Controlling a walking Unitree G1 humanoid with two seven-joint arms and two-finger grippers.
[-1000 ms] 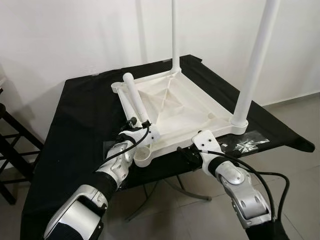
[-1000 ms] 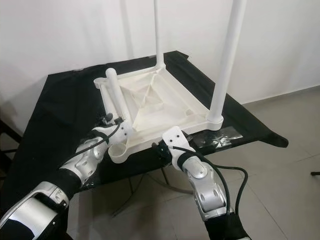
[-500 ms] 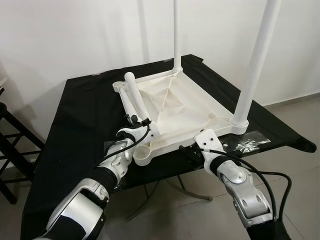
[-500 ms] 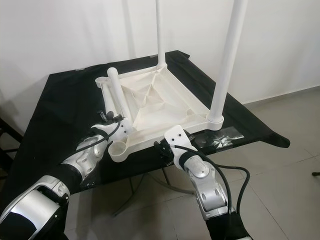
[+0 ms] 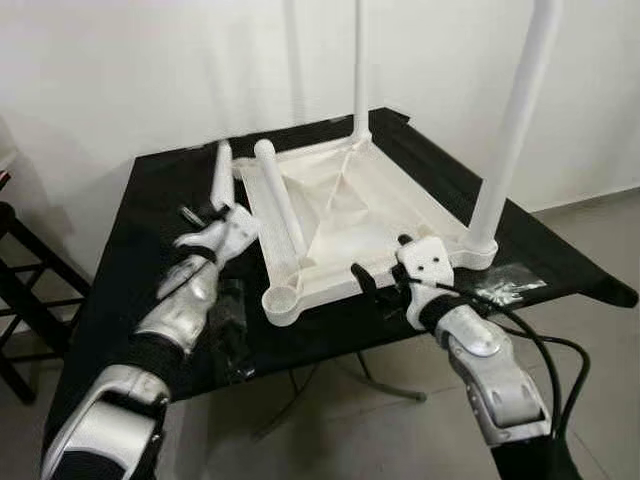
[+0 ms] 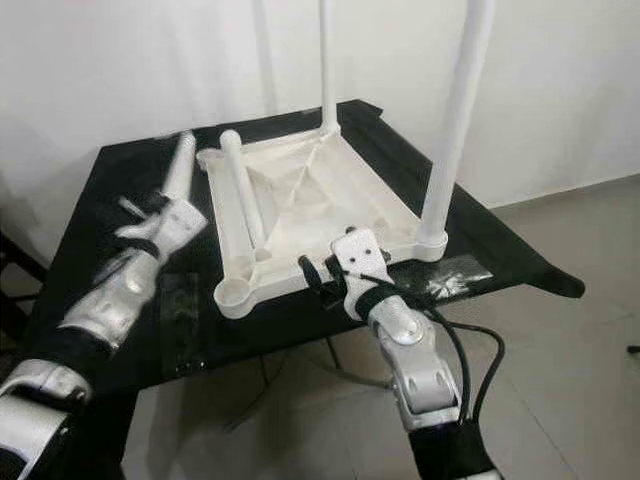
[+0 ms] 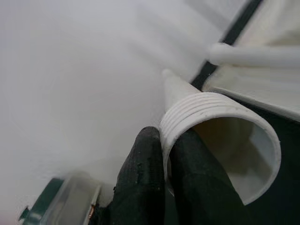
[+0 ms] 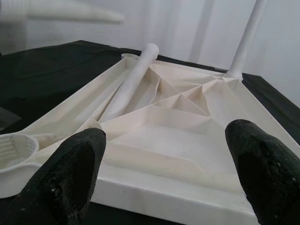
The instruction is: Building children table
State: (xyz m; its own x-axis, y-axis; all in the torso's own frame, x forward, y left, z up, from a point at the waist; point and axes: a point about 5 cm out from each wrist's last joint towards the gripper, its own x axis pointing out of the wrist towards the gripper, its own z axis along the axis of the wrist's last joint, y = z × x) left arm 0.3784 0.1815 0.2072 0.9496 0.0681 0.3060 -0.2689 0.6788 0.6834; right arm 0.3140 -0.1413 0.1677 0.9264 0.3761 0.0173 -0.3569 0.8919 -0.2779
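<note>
An upturned white table top [image 5: 380, 215] lies on the black-clothed table [image 5: 140, 230]. Two white legs stand in its sockets, one at the back [image 5: 359, 70] and one on the right [image 5: 512, 130]. A loose leg [image 5: 278, 212] lies across its left side, and the front-left socket [image 5: 281, 300] is empty. My left gripper [image 5: 207, 218] is shut on the threaded end [image 7: 220, 136] of another leg [image 5: 222, 172], held above the cloth left of the top. The right gripper [image 5: 385, 262] is open at the top's front edge, with its fingers [image 8: 70, 173] wide apart and holding nothing.
A clear plastic bag [image 5: 232, 310] lies on the cloth under my left arm, and another with small parts [image 5: 500, 290] by the right corner. A dark stool frame [image 5: 20, 300] stands at the left. A white wall runs behind; tiled floor [image 5: 600, 230] lies to the right.
My left gripper has lifted one leg off the table top and swung it out to the left. The right gripper has stayed at the top's front edge.
</note>
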